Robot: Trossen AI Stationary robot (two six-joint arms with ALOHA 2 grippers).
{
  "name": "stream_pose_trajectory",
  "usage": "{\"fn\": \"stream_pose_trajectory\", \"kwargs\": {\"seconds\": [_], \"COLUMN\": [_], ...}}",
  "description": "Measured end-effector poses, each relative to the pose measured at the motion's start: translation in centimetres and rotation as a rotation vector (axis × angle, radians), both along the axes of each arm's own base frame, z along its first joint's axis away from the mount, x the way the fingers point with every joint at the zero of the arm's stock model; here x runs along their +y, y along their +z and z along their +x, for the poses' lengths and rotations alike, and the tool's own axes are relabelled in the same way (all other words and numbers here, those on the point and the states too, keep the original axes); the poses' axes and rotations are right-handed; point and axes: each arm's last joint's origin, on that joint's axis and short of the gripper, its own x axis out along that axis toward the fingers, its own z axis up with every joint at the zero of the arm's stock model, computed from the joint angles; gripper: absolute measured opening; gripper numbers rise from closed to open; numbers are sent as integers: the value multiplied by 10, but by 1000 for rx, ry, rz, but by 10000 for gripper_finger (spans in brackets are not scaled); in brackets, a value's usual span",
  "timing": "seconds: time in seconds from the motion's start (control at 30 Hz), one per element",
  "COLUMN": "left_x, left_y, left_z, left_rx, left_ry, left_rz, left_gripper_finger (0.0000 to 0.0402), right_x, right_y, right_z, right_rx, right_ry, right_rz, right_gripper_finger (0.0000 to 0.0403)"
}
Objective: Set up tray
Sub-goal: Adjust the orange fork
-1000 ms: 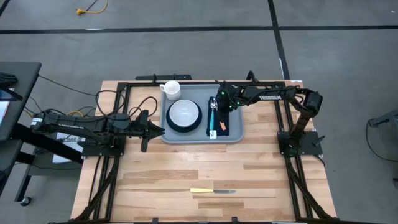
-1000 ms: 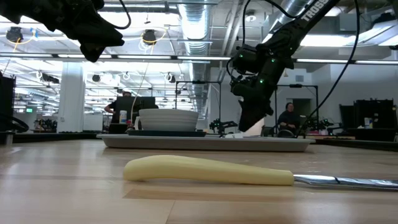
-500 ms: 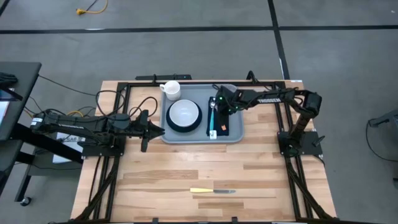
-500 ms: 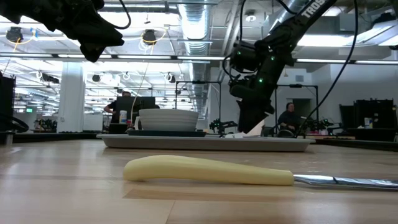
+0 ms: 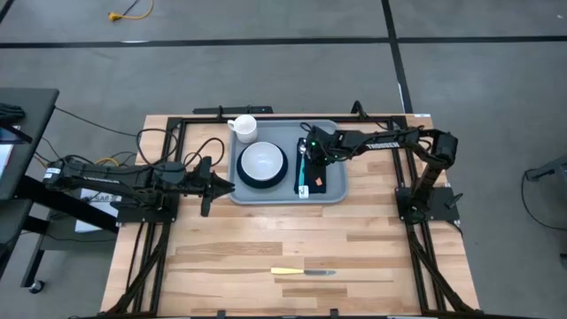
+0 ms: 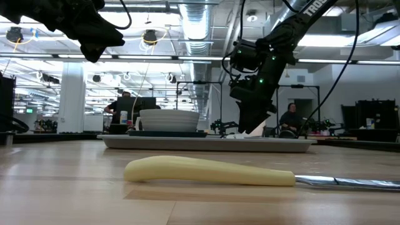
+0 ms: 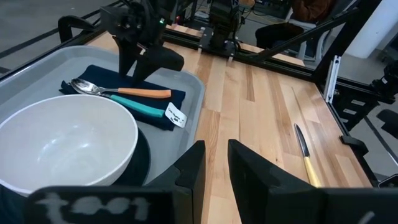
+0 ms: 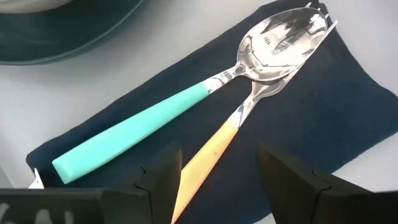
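Yellow-handled, the knife [image 5: 302, 272] lies alone on the near part of the wooden table [image 5: 266, 239], well apart from everything else, so I judge it the one piece not yet set. Beyond it sits the tray [image 5: 249, 195], grey-blue, towards the far edge of the table and between the two arms; its long axis runs across the table from the left arm's side to the right arm's side. On it the setting looks mostly made: a white bowl [image 5: 262, 161] rests on a dark plate [image 5: 245, 178], a navy napkin [image 5: 317, 182] lies beside it, and on the napkin a teal-handled spoon [image 8: 186, 102] lies over an orange-handled fork [image 8: 214, 149], bowl over tines. A white mug [image 5: 244, 128] stands at the tray's far left corner. The right gripper [image 5: 309, 151] hovers just over the napkin, fingers spread and empty, the cutlery lying free below them. The left gripper [image 5: 215, 185] waits beside the tray's left end, its fingers a narrow gap apart and holding nothing.
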Motion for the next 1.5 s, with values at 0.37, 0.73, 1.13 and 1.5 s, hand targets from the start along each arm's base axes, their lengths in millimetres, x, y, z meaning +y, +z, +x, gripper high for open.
{"fn": "stream_pose_trajectory", "kwargs": {"seconds": [0.37,0.73,1.13,1.5], "left_x": [0,-1,-1,-1], "left_y": [0,0,0,0], "left_z": [0,0,0,0], "left_rx": [0,-1,0,0], "left_ry": [-1,-21,-23,-22], "left_rz": [0,-5,-6,-5], "left_gripper_finger": [57,57,57,57], "right_x": [4,3,2,1], "right_y": [-14,-21,-21,-20], "right_z": [6,8,7,7], "right_rx": [18,28,42,41], "right_ry": [16,16,-30,-34], "right_rz": [7,11,-27,-30], "right_gripper_finger": [191,189,175,76]}}
